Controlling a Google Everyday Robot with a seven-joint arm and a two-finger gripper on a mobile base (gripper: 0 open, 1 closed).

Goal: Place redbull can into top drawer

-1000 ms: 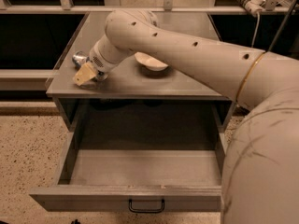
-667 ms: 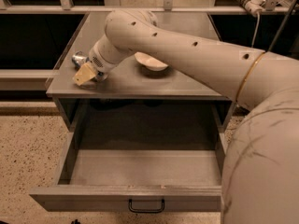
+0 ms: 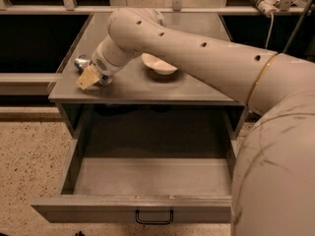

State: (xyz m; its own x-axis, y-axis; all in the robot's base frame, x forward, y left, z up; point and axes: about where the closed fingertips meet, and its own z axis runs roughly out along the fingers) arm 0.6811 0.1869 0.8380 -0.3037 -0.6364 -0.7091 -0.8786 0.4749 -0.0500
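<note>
Speckled floor (image 3: 29, 146) under a grey cabinet, and up on the tabletop (image 3: 147, 90) all the action is gathered near the front-left corner. The arm sweeps in from the right edge, clean across the surface, and the claw (image 3: 93, 75) is down low just inside the left edge, a little back from the front edge. Right there is the redbull can (image 3: 82, 62), its shiny round end poking out on the left-edge side of the claw, the rest of it hidden behind the claw. It looks tipped over rather than standing, though I wouldn't swear to it. Is the claw clamped on it, or only set around it? I cannot tell from here. Can and claw are right up against each other, that much is plain. Why come in so low? My read: to take the slim can round its body. The white bowl (image 3: 158, 64) sits toward the middle of the tabletop, beside the arm but apart from the can, out of the play. Below the front edge, the top drawer (image 3: 147, 177) is pulled wide open, grey floor showing, dark handle (image 3: 154, 217) facing us. I'd judge it was opened so the can need only be lifted off the corner, carried over the front edge and lowered in. Can on top, not yet in the drawer.
</note>
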